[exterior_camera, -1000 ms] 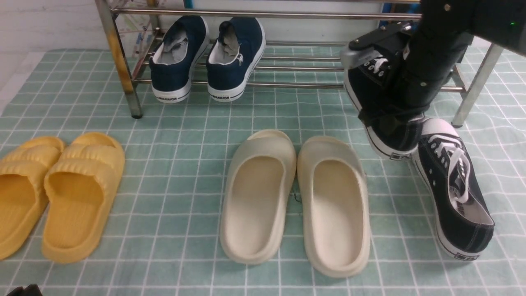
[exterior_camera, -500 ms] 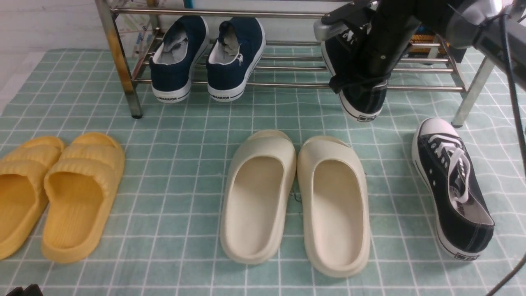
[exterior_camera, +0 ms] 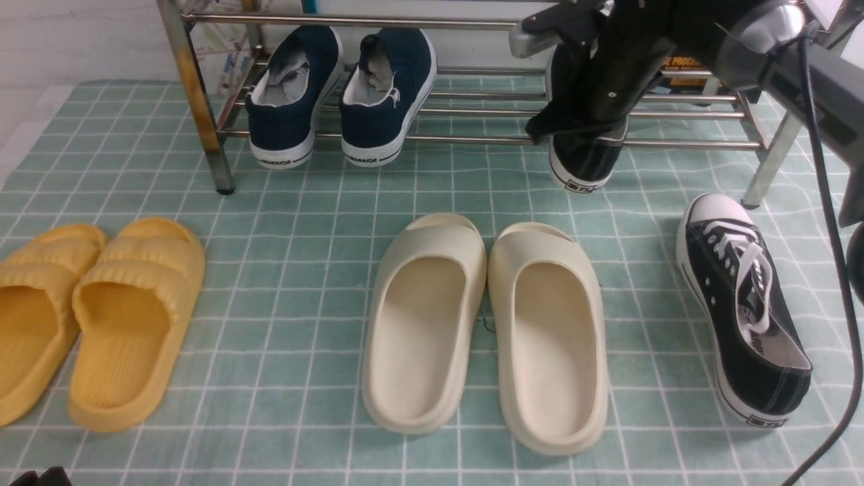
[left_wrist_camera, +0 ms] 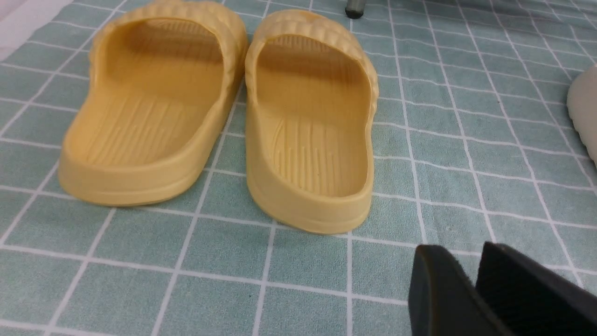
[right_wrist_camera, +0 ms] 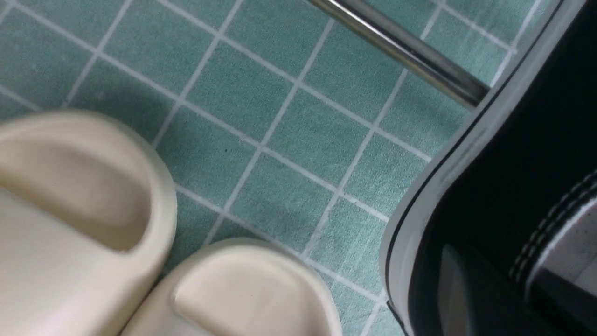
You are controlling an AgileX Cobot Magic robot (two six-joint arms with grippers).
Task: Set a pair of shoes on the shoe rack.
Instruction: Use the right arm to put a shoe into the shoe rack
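**Item:** black canvas sneaker [exterior_camera: 584,162], clamped at the collar by the right end effector [exterior_camera: 584,118]. Its heel overhangs the front bar of the shoe rack [exterior_camera: 466,140].
**Mate:** second sneaker [exterior_camera: 742,304] on the bench [exterior_camera: 304,202], near a rack leg.
**Risk:** if let go here, the overhanging heel may tip the sneaker off the bars.
**Left end effector** [left_wrist_camera: 459,261]: idle and empty, cannot tell whether its grip is open or closed.

Black right arm [exterior_camera: 631,67], black cable [exterior_camera: 827,202]
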